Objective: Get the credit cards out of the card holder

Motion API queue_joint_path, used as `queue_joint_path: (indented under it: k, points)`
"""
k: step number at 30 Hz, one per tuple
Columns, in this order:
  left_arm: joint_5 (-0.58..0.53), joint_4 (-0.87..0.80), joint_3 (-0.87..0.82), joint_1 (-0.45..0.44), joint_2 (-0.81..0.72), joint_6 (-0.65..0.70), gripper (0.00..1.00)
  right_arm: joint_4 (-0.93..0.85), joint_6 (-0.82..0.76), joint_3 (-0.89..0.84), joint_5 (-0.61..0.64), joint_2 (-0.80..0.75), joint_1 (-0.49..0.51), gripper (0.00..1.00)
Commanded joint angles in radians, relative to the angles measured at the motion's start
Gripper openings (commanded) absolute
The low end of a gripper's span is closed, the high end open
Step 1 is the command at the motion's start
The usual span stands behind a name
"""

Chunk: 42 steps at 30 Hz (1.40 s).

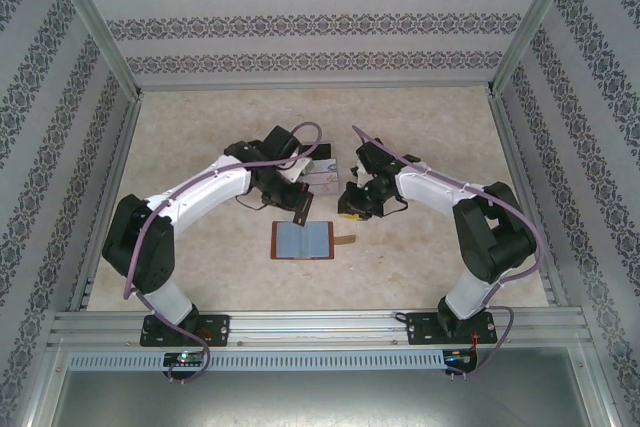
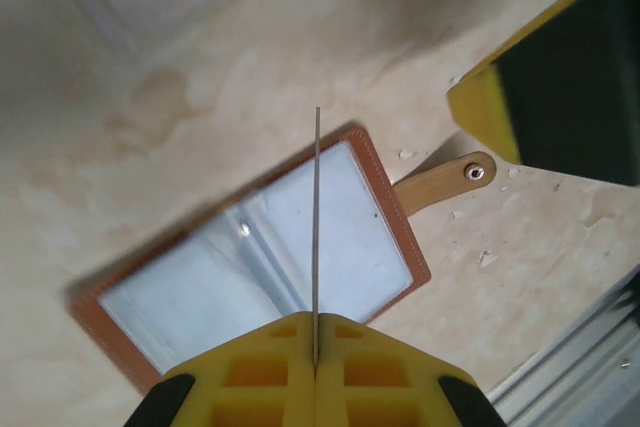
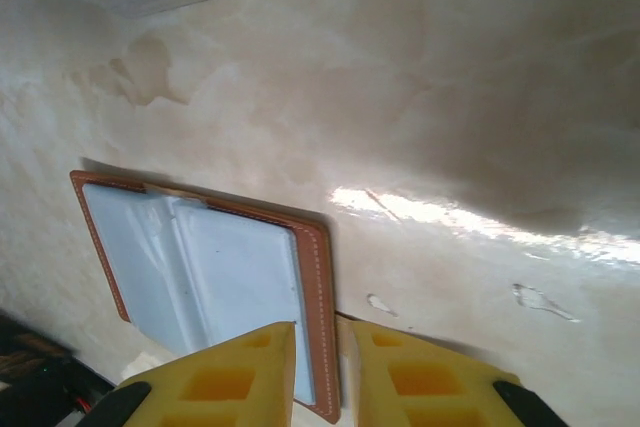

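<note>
My left gripper (image 2: 316, 357) is pinching a credit card (image 2: 317, 227) directly above the open card holder (image 2: 360, 237); my right gripper (image 3: 322, 367) is hovering, parted, over its right edge.

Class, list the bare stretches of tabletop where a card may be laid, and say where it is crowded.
Bare: the wide table band between the clear box and the back wall; the strip between the card holder and the front rail. Crowded: the middle, around both, with the left claw pinching a card beside the right claw.
</note>
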Motion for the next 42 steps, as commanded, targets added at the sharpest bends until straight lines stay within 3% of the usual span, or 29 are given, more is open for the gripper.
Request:
queue_joint_path:
  k: [1,6,17,34,42]
  points:
    - [-0.091,-0.14,0.12,0.018,0.04,0.295,0.0,-0.044,-0.041,-0.005,0.018,-0.029,-0.025,0.23]
    - [-0.051,-0.157,0.21,0.021,0.082,0.578,0.0,-0.066,-0.068,0.012,0.016,-0.027,-0.058,0.23]
    - [-0.242,-0.188,0.47,0.047,0.254,0.916,0.0,-0.109,-0.093,0.055,0.016,-0.033,-0.082,0.24]
    - [-0.208,-0.336,0.977,0.086,0.592,1.039,0.0,-0.102,-0.071,0.009,0.025,-0.081,-0.092,0.24]
    - [-0.19,-0.43,1.08,0.086,0.677,1.065,0.0,-0.096,-0.067,-0.009,0.023,-0.081,-0.094,0.24]
